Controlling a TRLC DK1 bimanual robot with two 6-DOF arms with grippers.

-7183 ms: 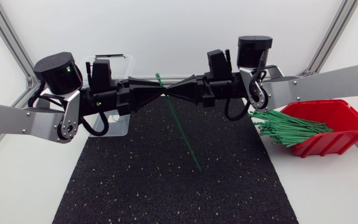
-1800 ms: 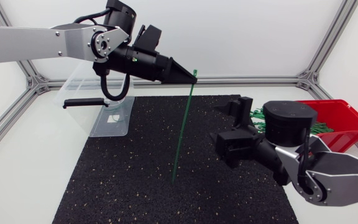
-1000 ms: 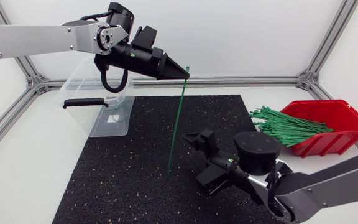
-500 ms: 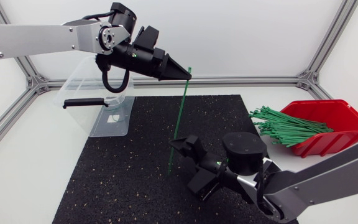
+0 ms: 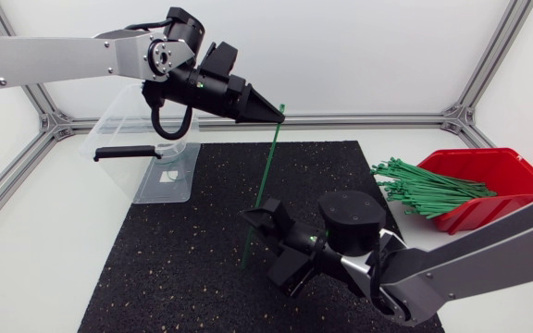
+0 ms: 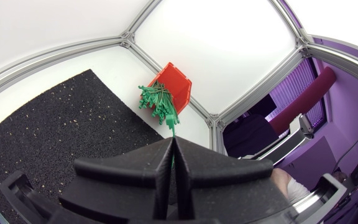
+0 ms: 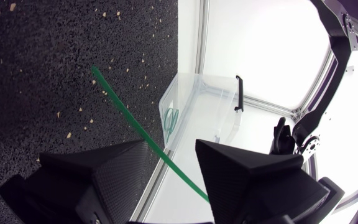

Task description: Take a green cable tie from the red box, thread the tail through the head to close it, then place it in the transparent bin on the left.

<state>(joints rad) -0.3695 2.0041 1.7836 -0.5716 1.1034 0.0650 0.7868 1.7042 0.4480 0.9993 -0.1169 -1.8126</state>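
Observation:
My left gripper [image 5: 277, 115] is raised over the far side of the mat, shut on the head end of a green cable tie [image 5: 265, 180]. The tie hangs almost straight down, its tail tip just above the mat. In the left wrist view the fingers [image 6: 157, 180] are pressed together with a sliver of green between them. My right gripper [image 5: 255, 245] sits low at the tail, open, one finger on each side. In the right wrist view the tie [image 7: 123, 106] runs through the gap in the gripper [image 7: 171, 148]. The transparent bin [image 5: 179, 176] stands at the left, the red box [image 5: 512, 180] at the right.
Several green ties [image 5: 424, 190] spill out of the red box toward the black mat [image 5: 174, 268]. The bin [image 7: 197, 102] has a black handle [image 5: 123, 153], and a closed tie loop [image 7: 173, 117] lies inside it. Metal frame rails run along the table's edges.
My right gripper has moved left along the mat to the tie's tail and now straddles it, its fingers drawing closer together. The left gripper has kept its hold while shifting sideways and turning.

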